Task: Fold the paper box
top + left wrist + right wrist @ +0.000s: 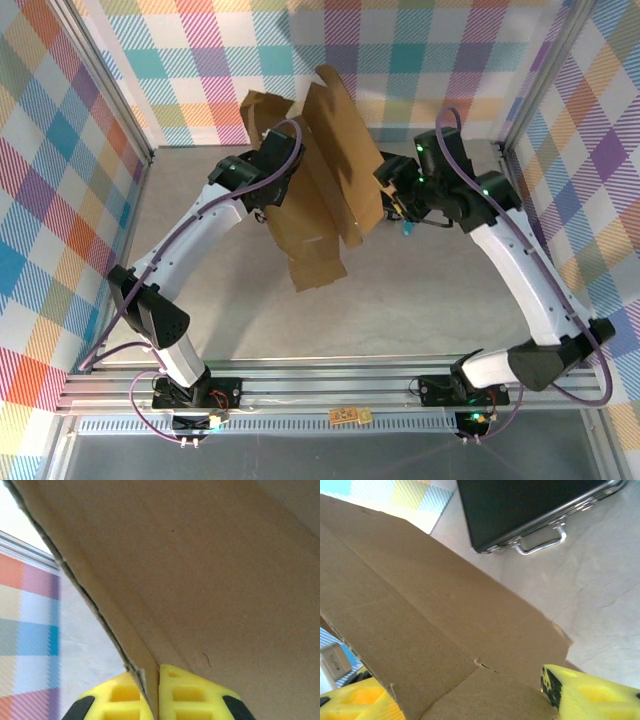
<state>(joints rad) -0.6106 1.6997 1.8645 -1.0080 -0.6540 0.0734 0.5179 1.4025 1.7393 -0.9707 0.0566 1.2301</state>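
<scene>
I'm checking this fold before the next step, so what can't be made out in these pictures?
Left wrist view: how deep the left gripper bites the paper box; the bottom edge cuts it off.
Right wrist view: whether the open right gripper touches the box; a flap covers the gap.
Right wrist view: the full shape of the black case; the top edge crops it.

Overhead view: bright, even, diffuse light. The paper box (325, 180) throws only a soft shadow on the table (430, 300); detail is sharp.

Left wrist view: the far left corner is blown out white, the cardboard is dimmer and soft, and the left gripper (152, 675) is blurred.

Right wrist view: bright tabletop, with glints on the black case (520, 505) handle. The right gripper (470, 697) is out of focus at the near edge.
</scene>
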